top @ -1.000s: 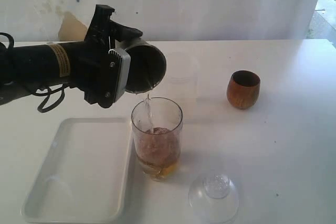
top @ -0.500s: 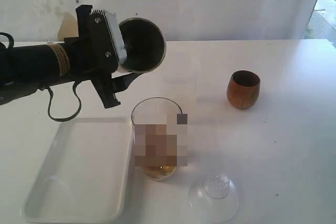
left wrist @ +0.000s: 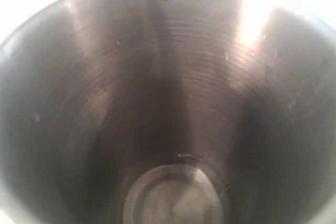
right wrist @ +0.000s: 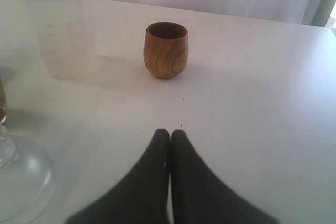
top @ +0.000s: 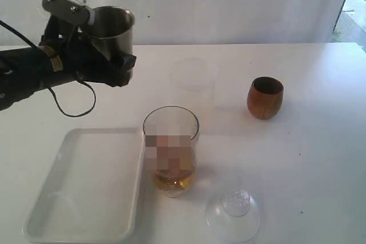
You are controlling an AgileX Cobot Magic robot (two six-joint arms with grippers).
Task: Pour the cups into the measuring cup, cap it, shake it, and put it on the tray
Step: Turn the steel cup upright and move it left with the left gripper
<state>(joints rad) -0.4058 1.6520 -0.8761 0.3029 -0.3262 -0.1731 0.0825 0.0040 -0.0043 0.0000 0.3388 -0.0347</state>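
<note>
White table (top: pixel 297 187); left fingers (top: pixel 68 7) clamp steel tumbler (top: pixel 112 34) near upright, arm (top: pixel 26 75) held high; right fingers (right wrist: pixel 152 182) pressed together, empty.

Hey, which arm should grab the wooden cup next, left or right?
Right. The right pincer is empty, shut, and points straight at the wooden cup; it would likely need to open and move forward. The left pincer holds the steel tumbler on the far side.

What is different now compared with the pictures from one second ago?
The left gripper turned the tumbler back upright and carried it up and left, away from the measuring cup; the pouring has stopped. It still holds the tumbler. The measuring cup, wooden cup, frosted cup, cap and tray did not move.
</note>
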